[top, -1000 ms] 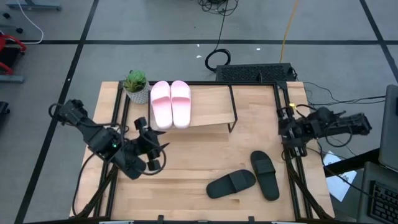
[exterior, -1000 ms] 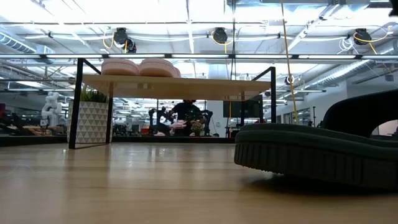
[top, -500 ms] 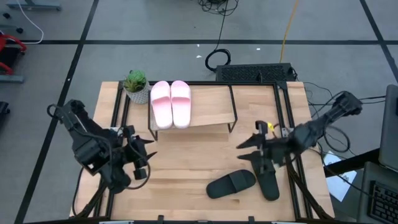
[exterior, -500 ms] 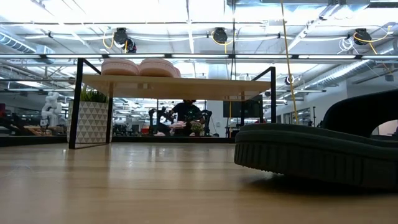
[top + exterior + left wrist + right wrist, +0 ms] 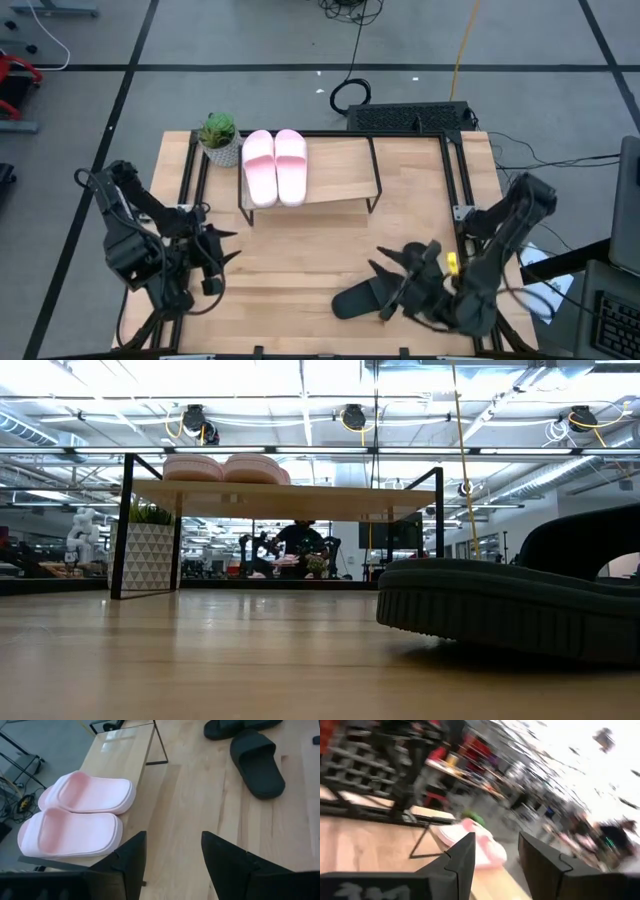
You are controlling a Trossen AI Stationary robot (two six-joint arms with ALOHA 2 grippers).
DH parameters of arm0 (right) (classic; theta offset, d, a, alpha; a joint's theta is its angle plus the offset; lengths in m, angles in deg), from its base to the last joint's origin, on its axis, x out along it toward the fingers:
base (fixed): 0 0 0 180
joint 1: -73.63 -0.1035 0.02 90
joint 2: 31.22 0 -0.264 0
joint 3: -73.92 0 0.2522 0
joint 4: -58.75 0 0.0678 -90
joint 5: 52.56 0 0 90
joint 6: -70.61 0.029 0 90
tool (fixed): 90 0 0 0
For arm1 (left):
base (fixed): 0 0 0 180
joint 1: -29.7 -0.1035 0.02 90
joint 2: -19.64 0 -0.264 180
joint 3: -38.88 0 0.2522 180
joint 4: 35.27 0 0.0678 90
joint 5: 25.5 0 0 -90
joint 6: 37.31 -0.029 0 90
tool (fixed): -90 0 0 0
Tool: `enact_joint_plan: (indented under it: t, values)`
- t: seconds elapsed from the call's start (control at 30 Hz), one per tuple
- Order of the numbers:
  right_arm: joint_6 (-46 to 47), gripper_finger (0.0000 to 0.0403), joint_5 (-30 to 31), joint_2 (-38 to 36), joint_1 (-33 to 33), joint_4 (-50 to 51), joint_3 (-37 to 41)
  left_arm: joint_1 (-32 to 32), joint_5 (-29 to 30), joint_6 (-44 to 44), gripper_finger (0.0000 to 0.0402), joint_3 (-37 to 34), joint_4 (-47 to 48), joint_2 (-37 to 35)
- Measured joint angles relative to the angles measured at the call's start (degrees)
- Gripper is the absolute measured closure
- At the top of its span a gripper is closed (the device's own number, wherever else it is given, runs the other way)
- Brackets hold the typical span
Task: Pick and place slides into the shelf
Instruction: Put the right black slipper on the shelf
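On the wooden table (image 5: 300,255) the pink slides (image 5: 274,166) lay on the shelf (image 5: 340,170) (black slides (image 5: 372,296) in front, on the tabletop). The right gripper (image 5: 392,278) hovered open and empty over the black pair; the left gripper (image 5: 218,258) waited open and empty at the table's left.

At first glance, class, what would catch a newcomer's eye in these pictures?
The pale pink pair of slide sandals sits side by side on the left end of the low wooden shelf with black legs. Two black slide sandals lie loose on the tabletop's near right, where the right gripper hovers with open jaws. The left gripper waits near the left edge.
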Motion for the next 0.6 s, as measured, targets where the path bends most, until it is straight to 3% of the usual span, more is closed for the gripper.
enact_joint_plan:
  t: [0.27, 0.6]
  values:
    - [-15.1, 0.0261, 1.0, 11.6, -2.5, -32.5, -4.9, 0.4, 0.0, -0.6, 0.0211, 0.0, 0.0, 0.0]
    - [-10.4, 0.0261, 1.0, 17.7, -4.2, -33.8, -4.9, 0.4, 0.0, 0.2, 0.0211, 0.0, 0.0, 0.0]
